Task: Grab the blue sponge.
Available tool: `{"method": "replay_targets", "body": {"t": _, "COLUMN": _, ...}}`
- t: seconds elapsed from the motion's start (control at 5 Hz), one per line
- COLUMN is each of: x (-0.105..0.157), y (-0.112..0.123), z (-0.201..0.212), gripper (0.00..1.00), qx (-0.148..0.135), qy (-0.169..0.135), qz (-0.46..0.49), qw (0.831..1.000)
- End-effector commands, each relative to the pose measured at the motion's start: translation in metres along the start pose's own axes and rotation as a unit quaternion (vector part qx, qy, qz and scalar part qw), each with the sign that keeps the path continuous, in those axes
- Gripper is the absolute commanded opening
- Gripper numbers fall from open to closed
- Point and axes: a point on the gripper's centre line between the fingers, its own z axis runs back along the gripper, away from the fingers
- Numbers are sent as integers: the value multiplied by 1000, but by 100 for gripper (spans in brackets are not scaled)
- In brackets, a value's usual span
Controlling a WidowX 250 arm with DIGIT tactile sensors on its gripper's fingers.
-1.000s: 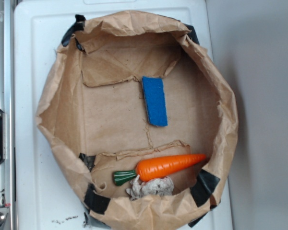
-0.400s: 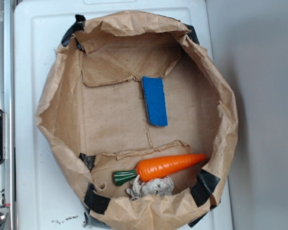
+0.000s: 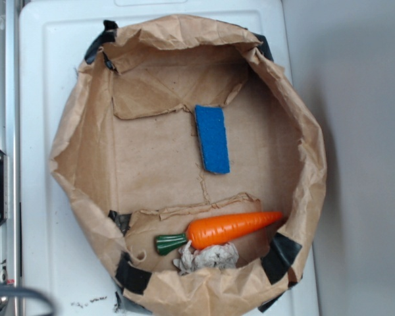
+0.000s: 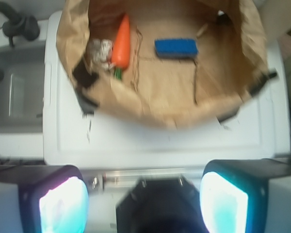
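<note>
Gripper: the gripper (image 4: pixel 144 196) fills the bottom of the wrist view, its two fingers (image 4: pixel 58 201) spread wide apart with nothing between them; it sits outside the paper bag, well apart from everything in it.
White surface: a white surface (image 4: pixel 150 138) lies beyond the fingers and carries the bag.
Container: a brown paper bag (image 3: pixel 85 118) with rolled-down sides, open at the top, patched with black tape (image 3: pixel 130 275) along its rim.
Contents, lower part of the exterior frame: an orange toy carrot (image 3: pixel 230 227) lies on its side, green stem end toward the left; a crumpled grey wad (image 3: pixel 207 257) touches it just below.
Contents, centre: the blue sponge (image 3: pixel 212 139) lies flat on the bag's floor, above the carrot and clear of it, nothing touching it.
Wrist view, top: sponge (image 4: pixel 176 48) right of carrot (image 4: pixel 121 41).
</note>
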Motion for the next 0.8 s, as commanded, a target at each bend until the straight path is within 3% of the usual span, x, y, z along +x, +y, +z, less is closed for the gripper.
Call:
{"method": "replay_targets", "body": {"t": 0.0, "x": 69, "y": -10, "z": -43, "gripper": 100, "qx": 3, "qy": -19, "qz": 1, "qw": 1000}}
{"method": "replay_targets", "body": {"t": 0.2, "x": 59, "y": 17, "z": -70, "gripper": 100, "qx": 32, "qy": 14, "qz": 86, "qw": 996}}
{"method": "replay_targets", "body": {"t": 0.4, "x": 63, "y": 28, "z": -78, "gripper": 100, "qx": 15, "qy": 62, "qz": 76, "qw": 995}}
{"method": "replay_targets", "body": {"t": 0.6, "x": 63, "y": 28, "z": -78, "gripper": 100, "qx": 15, "qy": 62, "qz": 76, "qw": 995}}
